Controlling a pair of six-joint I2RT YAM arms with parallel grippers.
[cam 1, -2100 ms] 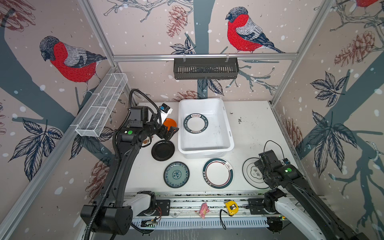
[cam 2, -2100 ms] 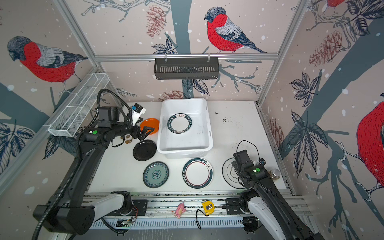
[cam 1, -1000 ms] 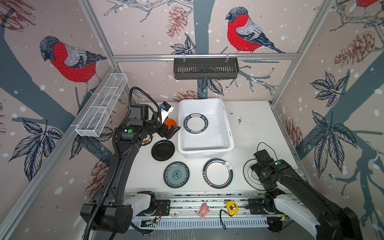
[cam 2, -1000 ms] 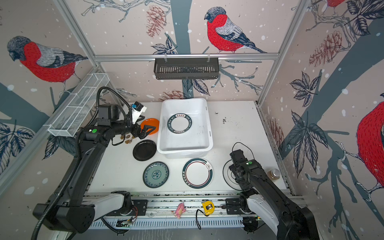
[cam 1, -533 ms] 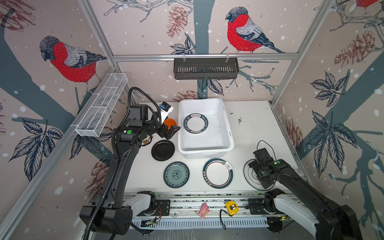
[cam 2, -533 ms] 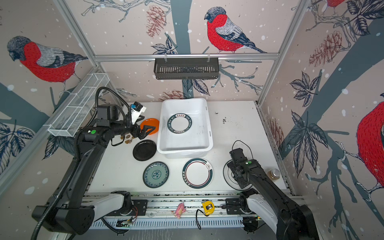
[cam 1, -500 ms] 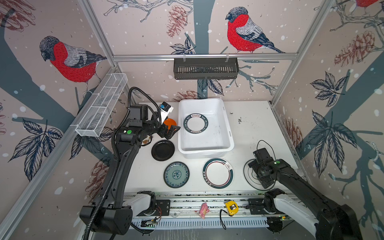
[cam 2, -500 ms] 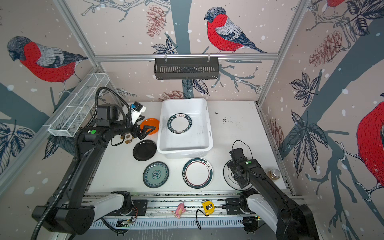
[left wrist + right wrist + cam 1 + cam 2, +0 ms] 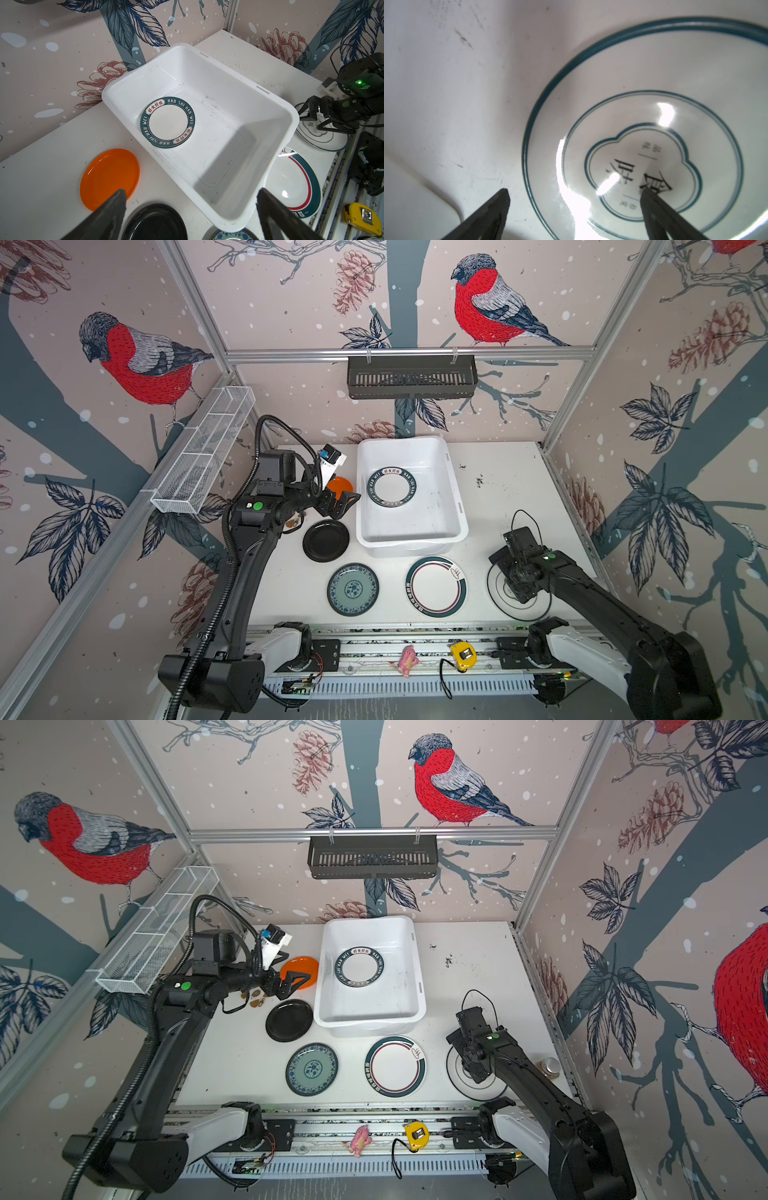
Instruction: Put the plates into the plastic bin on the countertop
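The white plastic bin stands at the back middle of the countertop. In it lies a white plate with a lettered teal band. Left of the bin are an orange plate and a black plate. In front lie a teal floral plate, a red-and-teal ringed plate and a thin-ringed white plate. My left gripper hangs open between the orange plate and the bin. My right gripper is open, low, astride the thin-ringed plate's rim.
A black slotted basket hangs on the back rail and a white wire-mesh tray on the left wall. A yellow tape measure and a pink toy lie on the front rail. A small jar stands at the right edge.
My right arm has swung in and come down over the thin-ringed plate, jaws staying open. The left arm has barely moved.
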